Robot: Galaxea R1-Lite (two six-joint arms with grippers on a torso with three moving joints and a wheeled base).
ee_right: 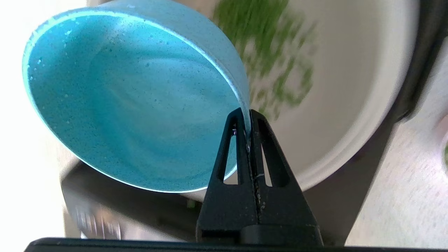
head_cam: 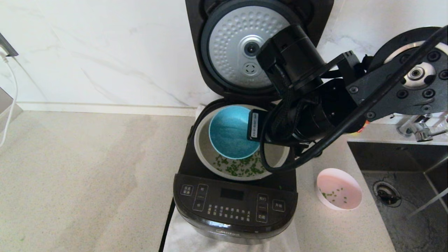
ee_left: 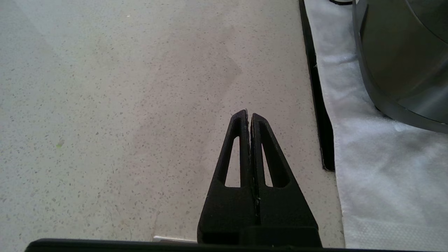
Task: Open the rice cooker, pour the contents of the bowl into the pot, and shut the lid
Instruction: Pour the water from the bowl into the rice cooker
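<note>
Head view, two bowls: blue bowl (head_cam: 231, 132), pink bowl (head_cam: 338, 188)

In the head view the right arm (head_cam: 315, 98) is covering the right side of the lid (head_cam: 241, 45) and of the pot (head_cam: 206, 147), and it is hiding the right gripper entirely (only the wrist view is showing it pinching the blue bowl (ee_right: 133, 105)). The rice cooker (head_cam: 234, 206) is running off the top edge, its panel labels staying too small to read. In the right wrist view the green bits (ee_right: 269, 66) in the pot are blurring into streaks, and the left wrist view is cutting the cooker's body off at its edge.
</note>
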